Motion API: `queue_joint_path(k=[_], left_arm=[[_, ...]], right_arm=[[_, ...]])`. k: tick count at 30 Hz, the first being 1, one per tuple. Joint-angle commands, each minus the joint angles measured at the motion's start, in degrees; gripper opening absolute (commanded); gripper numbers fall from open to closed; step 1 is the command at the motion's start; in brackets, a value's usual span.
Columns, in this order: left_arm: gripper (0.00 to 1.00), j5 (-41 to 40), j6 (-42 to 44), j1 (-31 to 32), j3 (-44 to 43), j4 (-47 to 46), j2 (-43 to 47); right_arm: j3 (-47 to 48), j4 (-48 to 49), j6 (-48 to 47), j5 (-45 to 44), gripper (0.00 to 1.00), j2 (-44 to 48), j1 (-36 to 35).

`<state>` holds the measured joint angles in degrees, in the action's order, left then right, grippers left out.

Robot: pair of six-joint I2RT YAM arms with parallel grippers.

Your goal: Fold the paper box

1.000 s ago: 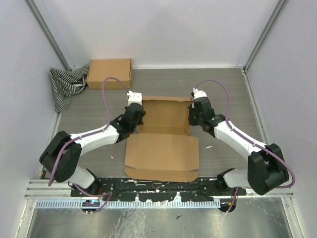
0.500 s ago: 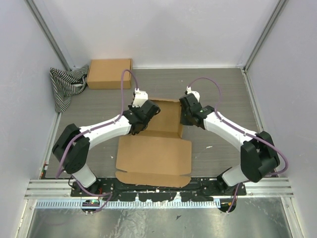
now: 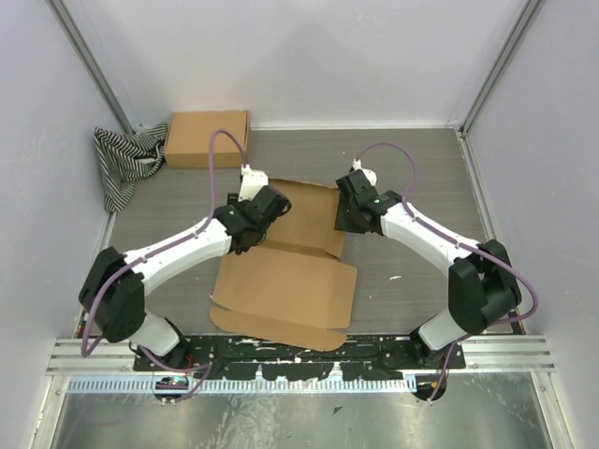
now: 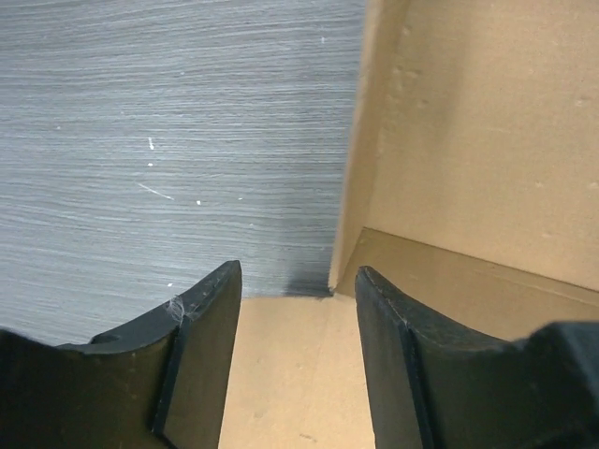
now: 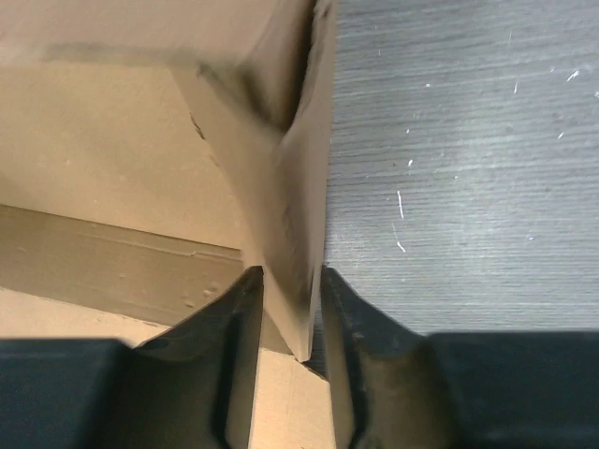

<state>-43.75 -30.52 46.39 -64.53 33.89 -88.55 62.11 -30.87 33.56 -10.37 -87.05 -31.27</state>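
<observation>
Releasing with left gripper, fingers now spread off the paper box lying slewed on the table; straddling its right side with right gripper, clamped or loosening unclear. Likely regripping before folding.

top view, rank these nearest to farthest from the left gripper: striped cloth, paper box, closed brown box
1. paper box: mid-table, right at the left gripper, whose fingers sit over its left wall.
2. closed brown box: behind the gripper, toward the back left.
3. striped cloth: farthest, bunched in the back-left corner beside that box.
</observation>
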Motion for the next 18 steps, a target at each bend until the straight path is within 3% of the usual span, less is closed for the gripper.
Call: queue_joint_path(k=[1, 5, 12, 18], left_arm=[[0.59, 0.84, -0.47, -1.60, -2.71, 5.01, 5.18], [0.60, 2.64, 0.91, -3.66, -2.92, 7.13, 10.09], [0.60, 6.36, 6.11, -7.60, -1.79, 9.35, 21.47], [0.60, 6.33, 7.40, -8.19, 1.60, 7.78, 27.23]], right_arm=[[5.05, -1.28, 0.57, -0.63, 0.44, 0.85, 0.24], [8.02, -4.82, -1.27, -5.58, 0.59, 1.37, 0.64], [17.44, -7.86, -9.39, -8.07, 0.61, 0.44, 4.75], [25.81, -9.99, -12.07, -4.40, 0.60, -11.07, 8.63]])
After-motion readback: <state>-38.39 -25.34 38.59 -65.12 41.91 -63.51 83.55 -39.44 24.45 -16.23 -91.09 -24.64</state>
